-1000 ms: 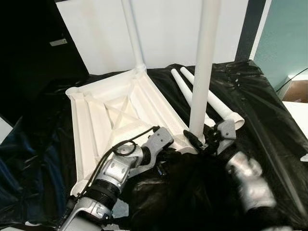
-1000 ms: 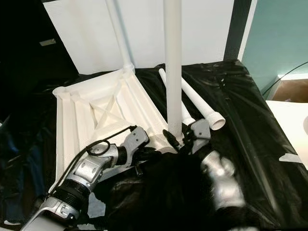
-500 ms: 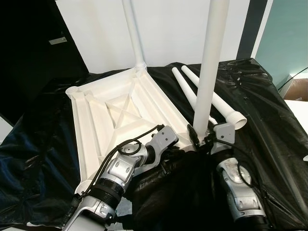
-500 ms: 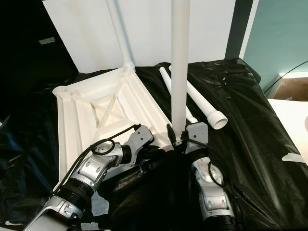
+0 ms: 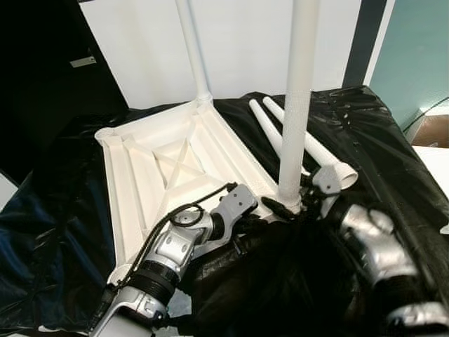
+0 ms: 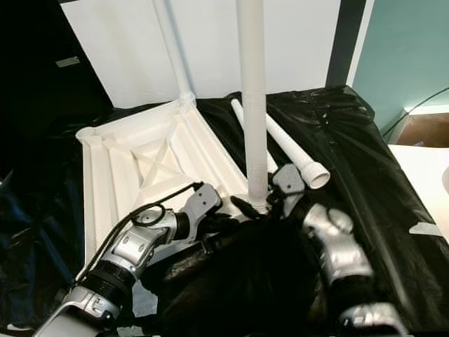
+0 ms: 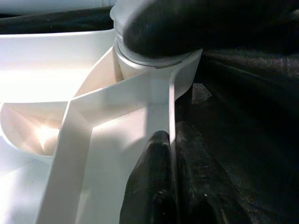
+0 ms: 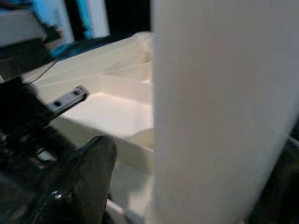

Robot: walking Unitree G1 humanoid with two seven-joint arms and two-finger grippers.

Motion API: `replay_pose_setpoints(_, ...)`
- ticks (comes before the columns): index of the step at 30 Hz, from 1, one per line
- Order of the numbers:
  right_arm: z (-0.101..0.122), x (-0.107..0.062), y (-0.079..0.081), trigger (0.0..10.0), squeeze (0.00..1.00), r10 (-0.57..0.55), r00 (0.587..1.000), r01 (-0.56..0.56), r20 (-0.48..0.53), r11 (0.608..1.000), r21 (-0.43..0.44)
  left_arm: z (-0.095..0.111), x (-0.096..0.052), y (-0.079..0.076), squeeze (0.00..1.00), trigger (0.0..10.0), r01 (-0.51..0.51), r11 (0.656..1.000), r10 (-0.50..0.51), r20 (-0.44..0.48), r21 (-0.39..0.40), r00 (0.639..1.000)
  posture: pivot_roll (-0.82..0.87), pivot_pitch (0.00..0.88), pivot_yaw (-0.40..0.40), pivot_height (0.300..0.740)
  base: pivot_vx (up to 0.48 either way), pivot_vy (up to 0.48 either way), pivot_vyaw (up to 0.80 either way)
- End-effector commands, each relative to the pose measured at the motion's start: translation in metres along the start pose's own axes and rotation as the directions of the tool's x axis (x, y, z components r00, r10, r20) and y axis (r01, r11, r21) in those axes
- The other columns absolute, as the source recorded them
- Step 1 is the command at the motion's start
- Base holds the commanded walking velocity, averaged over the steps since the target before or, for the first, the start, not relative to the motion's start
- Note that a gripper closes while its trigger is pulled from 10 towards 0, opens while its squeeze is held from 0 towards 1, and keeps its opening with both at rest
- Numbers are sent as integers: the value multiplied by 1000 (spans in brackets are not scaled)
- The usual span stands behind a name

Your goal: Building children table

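You are looking down at a white table top (image 5: 161, 158) lying upside down on a black sheet (image 5: 365, 133). You can see the ribs on its underside, with a cross shape in the middle.

One white leg (image 5: 195, 49) stands up from the far corner of the top. A second leg (image 5: 298, 98) stands up from the near right corner, and this is the one you are working on. Two more legs (image 5: 298, 137) lie flat on the sheet, just to the right of the top, side by side. The wide end of one of them is near your right arm.

Your right gripper (image 5: 291, 206) is at the bottom of the near leg, right where it meets the corner of the top. Its black fingers (image 8: 88, 177) sit around the leg, one on each side, but not closed on it. In the right wrist view the leg is very close and a bit blurry, with one dark finger just beside it.

Your left gripper (image 7: 174, 182) is on the near edge of the top, close to that same corner. In the left wrist view its two fingers (image 7: 152, 179) are pressed together on the thin white rim of the top, one on each side of it. The round socket (image 7: 154, 63) for the leg is just past the fingertips, and a dark finger of the other gripper curls over it.

Behind the table is a white wall (image 5: 245, 42), with a dark panel to the left.
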State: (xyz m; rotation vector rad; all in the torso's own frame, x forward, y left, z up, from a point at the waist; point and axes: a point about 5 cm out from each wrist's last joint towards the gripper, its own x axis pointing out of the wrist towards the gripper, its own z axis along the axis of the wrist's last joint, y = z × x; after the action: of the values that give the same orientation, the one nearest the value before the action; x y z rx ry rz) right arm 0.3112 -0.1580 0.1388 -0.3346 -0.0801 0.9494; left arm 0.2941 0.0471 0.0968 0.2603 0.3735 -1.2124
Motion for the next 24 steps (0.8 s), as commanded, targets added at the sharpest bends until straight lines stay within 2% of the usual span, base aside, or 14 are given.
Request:
replay_pose_setpoints(1,-10,2,2,10000,0,102,992,-100,-72,995,30,-42,1,-11,0,10000,0,990,-15,-101,-143,995,-9,0,73,740,0,0,0)
replay_pose_setpoints(3,-11,2,-1,10000,0,143,985,-141,-100,990,27,-43,0,-11,0,10000,-3,989,-11,-102,-145,995,-4,0,72,740,0,0,0)
replay_pose_setpoints(4,-12,0,-5,157,0,206,969,-203,-134,978,38,-44,-1,-11,0,10000,-8,989,-7,-103,-148,995,4,0,70,740,0,0,0)
replay_pose_setpoints(7,-12,-1,-6,0,0,232,963,-229,-136,973,39,-45,-1,-11,0,10000,-9,989,-6,-103,-149,995,4,0,70,740,0,0,0)
replay_pose_setpoints(10,-7,-4,-16,0,0,278,951,-276,-138,961,33,-46,-3,-11,0,10000,-14,988,-2,-105,-152,994,7,0,70,740,0,0,0)
replay_pose_setpoints(18,-5,-5,-19,0,0,257,961,-253,-101,966,51,-47,-2,-12,0,10000,-10,988,-6,-107,-151,994,-7,0,82,740,0,0,0)
replay_pose_setpoints(21,-6,-1,-11,0,0,129,991,-127,-19,986,104,-46,-1,-12,0,10000,-2,989,-13,-107,-147,994,-10,0,81,740,0,0,0)
replay_pose_setpoints(22,-5,5,-8,0,0,-142,989,139,26,984,114,-45,-1,-12,0,10000,-2,989,-13,-106,-145,994,-5,0,77,740,0,0,0)
replay_pose_setpoints(24,-5,5,-8,0,0,-142,989,139,26,984,114,-45,-1,-12,0,10000,-2,989,-13,-106,-145,994,-5,0,77,740,0,0,0)
